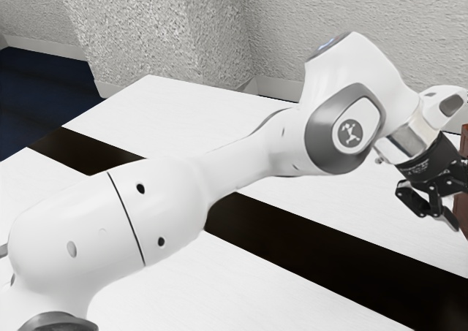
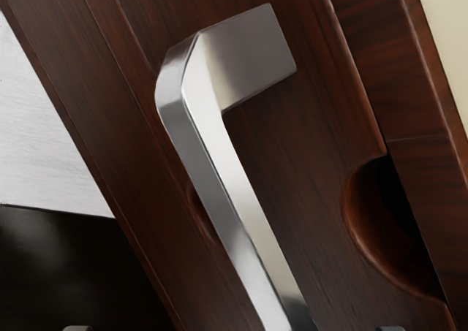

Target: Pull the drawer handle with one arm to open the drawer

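White arm [image 1: 164,199], base cropped at near left, extends over the table [image 1: 212,283]. Pincer [image 1: 440,222], right: spread, empty. Wrist view detail: silver drawer handle [image 2: 240,221] ahead of the pincer, one end cut off; behind it, brown wooden front [image 2: 292,170] with a recess [image 2: 365,221], its depth lost in shadow. Far: rough pale wall [image 1: 292,24].

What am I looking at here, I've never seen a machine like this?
The exterior view, from the machine's side, shows a white robot arm reaching over a white table with a dark stripe. At its end is a black two-finger gripper, open and holding nothing. A piece of brown wood stands at that view's right edge. The wrist view, from a camera on the arm's hand, looks closely at a silver handle on a brown wooden front.
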